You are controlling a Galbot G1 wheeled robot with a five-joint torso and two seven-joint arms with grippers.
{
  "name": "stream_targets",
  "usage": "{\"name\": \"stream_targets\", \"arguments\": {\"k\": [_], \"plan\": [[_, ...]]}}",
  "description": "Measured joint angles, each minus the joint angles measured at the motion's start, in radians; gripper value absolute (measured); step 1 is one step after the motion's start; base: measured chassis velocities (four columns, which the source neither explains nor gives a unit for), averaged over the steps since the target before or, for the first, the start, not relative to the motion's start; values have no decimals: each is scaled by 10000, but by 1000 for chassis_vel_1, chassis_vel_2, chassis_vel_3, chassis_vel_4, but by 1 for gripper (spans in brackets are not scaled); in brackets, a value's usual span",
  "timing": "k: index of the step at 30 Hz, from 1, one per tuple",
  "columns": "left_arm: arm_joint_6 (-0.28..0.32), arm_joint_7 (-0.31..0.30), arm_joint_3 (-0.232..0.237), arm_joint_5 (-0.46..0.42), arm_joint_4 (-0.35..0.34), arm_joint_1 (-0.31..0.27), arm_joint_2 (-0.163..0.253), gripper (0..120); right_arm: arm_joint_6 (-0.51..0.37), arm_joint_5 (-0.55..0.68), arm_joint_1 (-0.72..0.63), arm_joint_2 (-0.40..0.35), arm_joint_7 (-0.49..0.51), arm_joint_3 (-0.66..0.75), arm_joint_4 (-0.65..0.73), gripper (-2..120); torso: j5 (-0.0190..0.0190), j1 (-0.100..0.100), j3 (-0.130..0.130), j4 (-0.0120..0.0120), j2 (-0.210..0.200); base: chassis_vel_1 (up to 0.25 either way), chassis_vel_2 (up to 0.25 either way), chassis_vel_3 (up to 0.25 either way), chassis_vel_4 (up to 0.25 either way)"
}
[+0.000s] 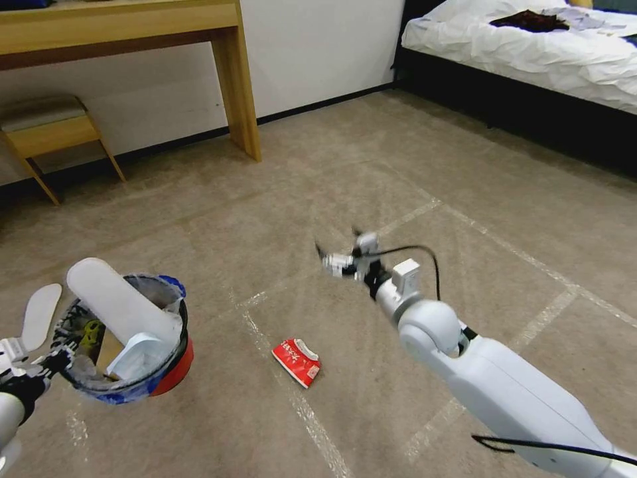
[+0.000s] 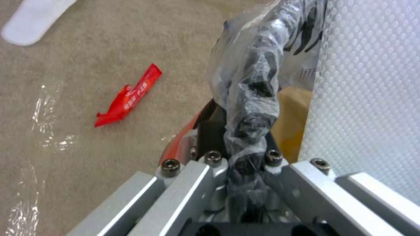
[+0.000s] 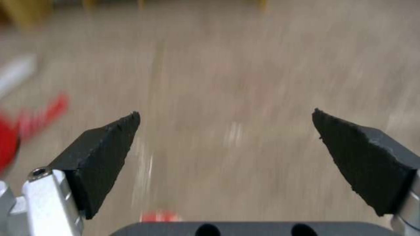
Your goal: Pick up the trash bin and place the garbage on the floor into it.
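The left gripper [image 1: 46, 364] is clamped on the trash bin [image 1: 174, 362] rim just over the floor [image 1: 332, 179], the right gripper [image 1: 340, 260] has fingers apart above bare carpet, and a slipper [image 1: 116, 302] sticking out of the bin could tumble if it tips.

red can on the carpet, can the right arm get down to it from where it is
Probably yes: the right gripper hangs open and empty above bare carpet, the crushed red can lies uncovered nearby, and the bin sits off to the side.
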Motion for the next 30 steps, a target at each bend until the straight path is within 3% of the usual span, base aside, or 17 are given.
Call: {"name": "stream_targets", "arguments": {"k": [2,3,4,7,9,21,27,30], "plan": [[0,1,1,-1,13,-4,12,0,-1018,447,273,-73,254,-552,-181,100,1,0,0,4,1,0,0,0,0],[0,1,1,-1,13,-4,12,0,-1018,447,273,-73,254,-552,-181,100,1,0,0,4,1,0,0,0,0],[0,2,1,-5,13,-6,14,0,-1667,768,448,-34,345,-819,-332,100,0,0,0,6,0,0,0,0,0],[0,4,2,-8,12,-5,13,0,-2155,1013,597,53,342,-1027,-514,100,0,0,0,6,0,0,0,0,0],[0,22,6,-13,9,17,13,0,-2938,1006,868,247,-12,-1448,-1004,99,0,0,0,5,1,0,0,0,0],[-5,51,-24,21,-50,69,-111,0,-3147,253,1610,868,-410,-3496,-2761,99,0,0,0,3,1,0,0,0,0],[-13,72,-110,23,-138,189,-220,0,-3070,-209,1756,1785,-801,-4015,-4023,99,2,-1,0,5,0,0,0,0,0],[-18,74,-187,-28,-259,255,-231,0,-2530,-673,1856,2688,-1098,-4329,-4886,99,2,0,0,6,1,0,0,0,0]]}}
